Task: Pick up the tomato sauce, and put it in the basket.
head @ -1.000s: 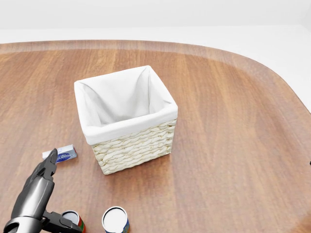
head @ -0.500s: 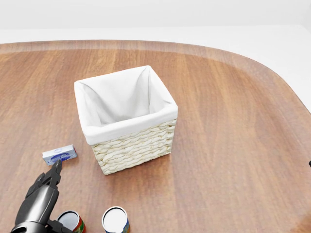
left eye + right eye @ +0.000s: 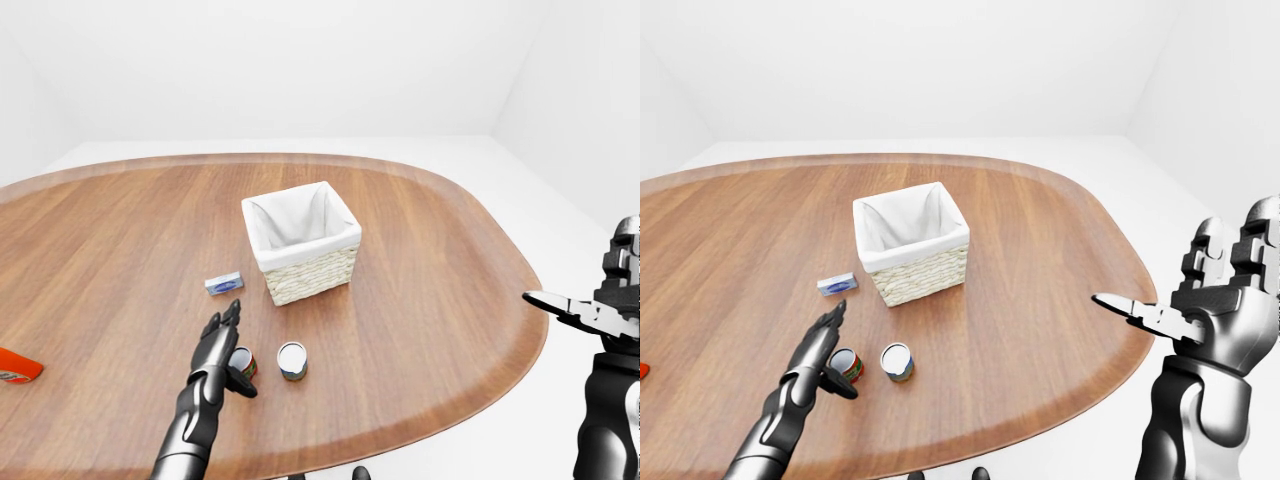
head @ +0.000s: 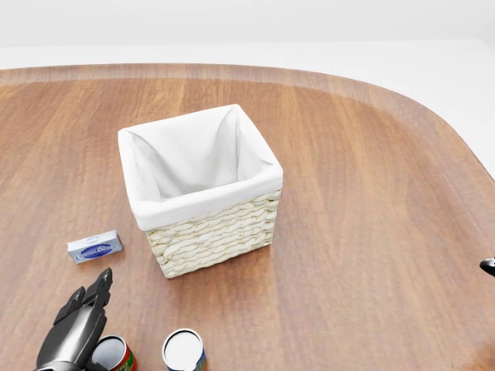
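Left hand with fingers extended and spread, its thumb beside the red-labelled tomato sauce, which stands upright on the tabletop, ungrasped. Just right of it, a blue-labelled can. Farther up, a small blue box, then the white-lined wicker basket. Only the eye views show the right hand, fingers spread, off the tabletop's right edge, and an orange object at far left.

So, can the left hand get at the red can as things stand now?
Probably yes. The left hand is open right beside the red can, nothing stands between them, and the blue-banded can sits apart on the other side.
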